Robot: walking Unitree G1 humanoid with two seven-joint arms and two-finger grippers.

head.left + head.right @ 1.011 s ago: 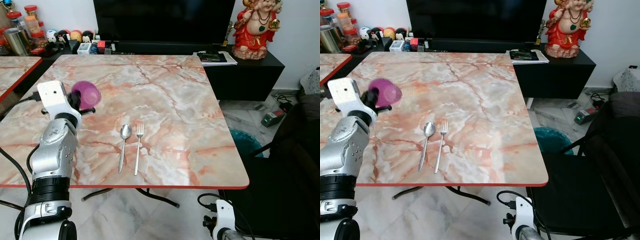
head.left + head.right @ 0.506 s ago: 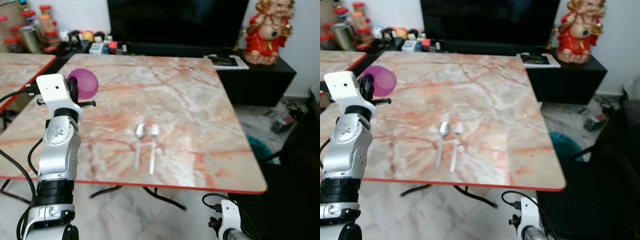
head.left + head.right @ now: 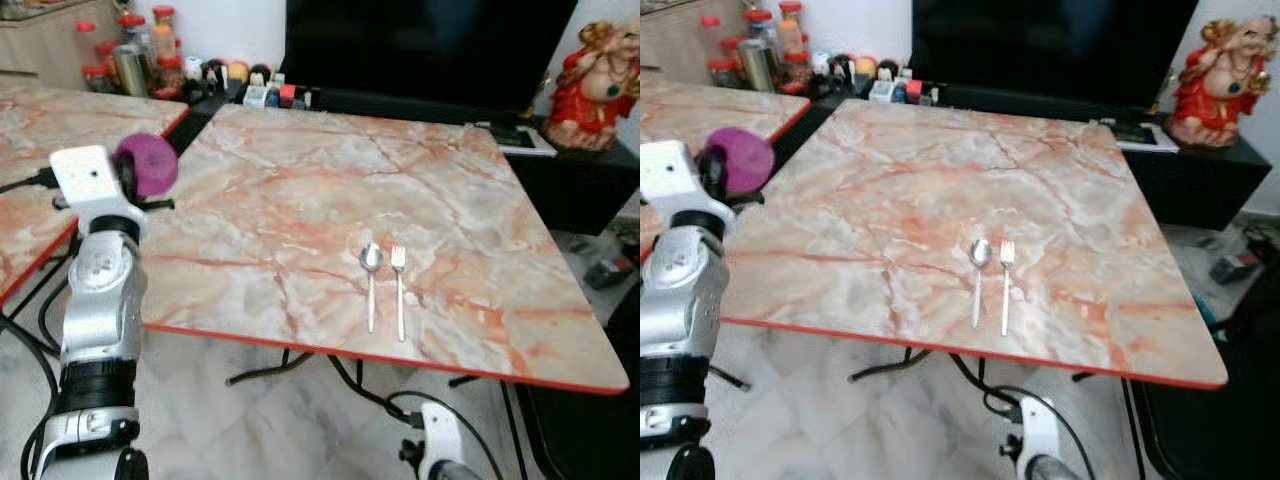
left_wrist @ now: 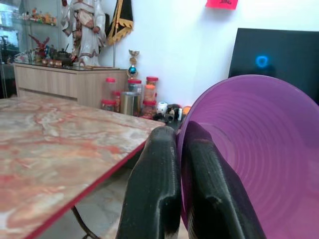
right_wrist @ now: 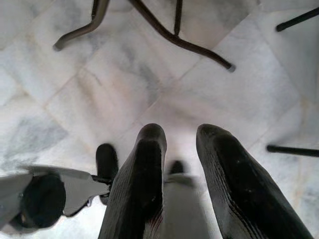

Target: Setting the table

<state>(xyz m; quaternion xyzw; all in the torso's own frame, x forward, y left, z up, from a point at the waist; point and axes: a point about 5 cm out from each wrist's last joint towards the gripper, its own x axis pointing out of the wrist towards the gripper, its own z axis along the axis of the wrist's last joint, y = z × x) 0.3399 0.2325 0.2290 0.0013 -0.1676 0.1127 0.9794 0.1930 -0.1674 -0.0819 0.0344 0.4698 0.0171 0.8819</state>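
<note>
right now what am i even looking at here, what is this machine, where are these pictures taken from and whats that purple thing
This is a walking humanoid robot with two silver arms, each ending in a gripper of two long black fingers. The two wide pictures come from a stereo camera on its head, looking down at a marble-patterned table. On the table a spoon and a fork lie side by side near the front edge. The other two pictures come from cameras on the wrists, looking along the fingers. The left gripper, raised beside the table's left edge, pinches the rim of a purple bowl. The right gripper hangs low, pointing at the tiled floor, holding nothing. Behind the table stand a dark TV, jars and a red figurine.
</note>
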